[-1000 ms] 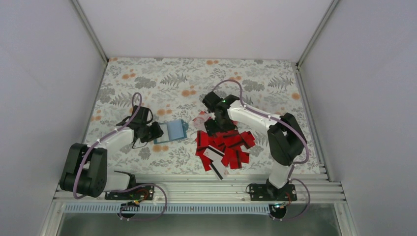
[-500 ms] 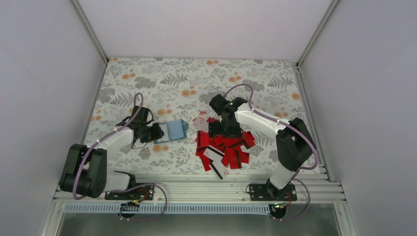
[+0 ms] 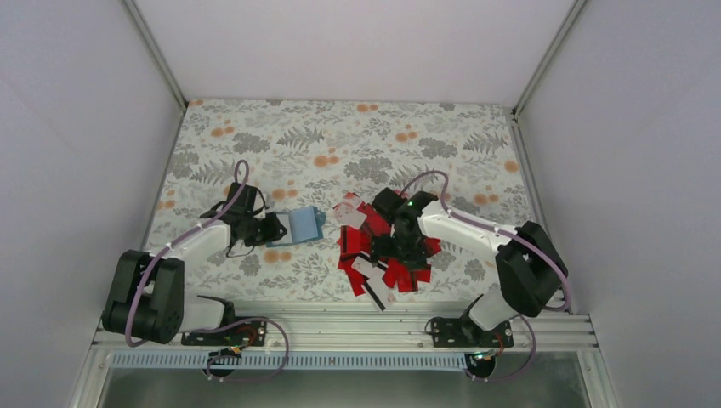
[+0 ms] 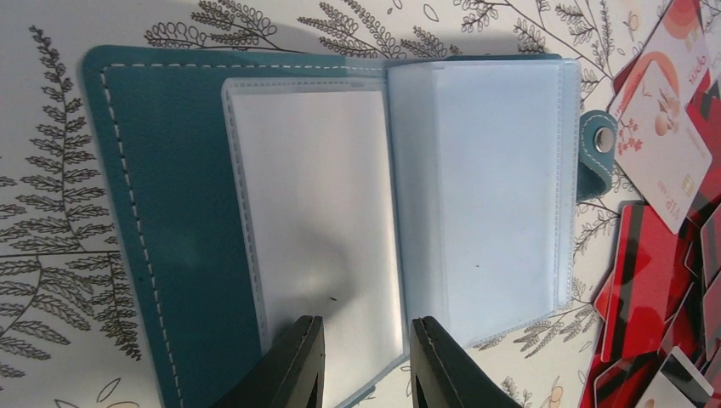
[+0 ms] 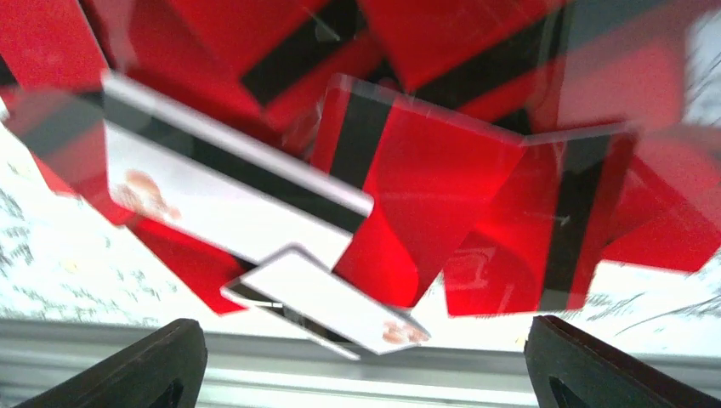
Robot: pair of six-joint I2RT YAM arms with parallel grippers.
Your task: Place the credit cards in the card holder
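Looking down from the top camera: floral tabletop (image 3: 340, 136), both arms reaching inward, one to each task item.

Card holder (image 4: 178, 212): lies open and flat on the tabletop, left of centre. Teal cover face-up with white stitching. Clear pockets (image 4: 476, 195) are fanned across it, one leaf lying to one side and a thicker stack to the other. No card shows in any pocket. Snap tab (image 4: 599, 144) points toward the card pile.

Left end effector (image 4: 366, 323): fingers stand narrow, one on each side of the fold where the clear leaves meet. They are parted over the holder's near edge, and a thin strip of pocket shows between them.

Credit cards (image 5: 425, 170): a loose heap on the tabletop right of the holder, near the front rail. They overlap at all angles. Most are red with a black stripe. A few white-faced ones (image 4: 663, 144) with a red spot lie at the heap's edge nearest the holder. That edge is just beside the snap tab; I cannot tell if they touch. None are in the holder.

Right end effector (image 5: 367, 331): hangs low over the heap and points down at it. Fingers (image 5: 161, 365) are spread wide, one at each lower corner of the wrist view, with nothing gripped between them. Directly below the gap lies a white card with a black stripe, and a second pale card overlaps its corner. The wrist view is blurred toward the upper right, and card detail there is unreadable.
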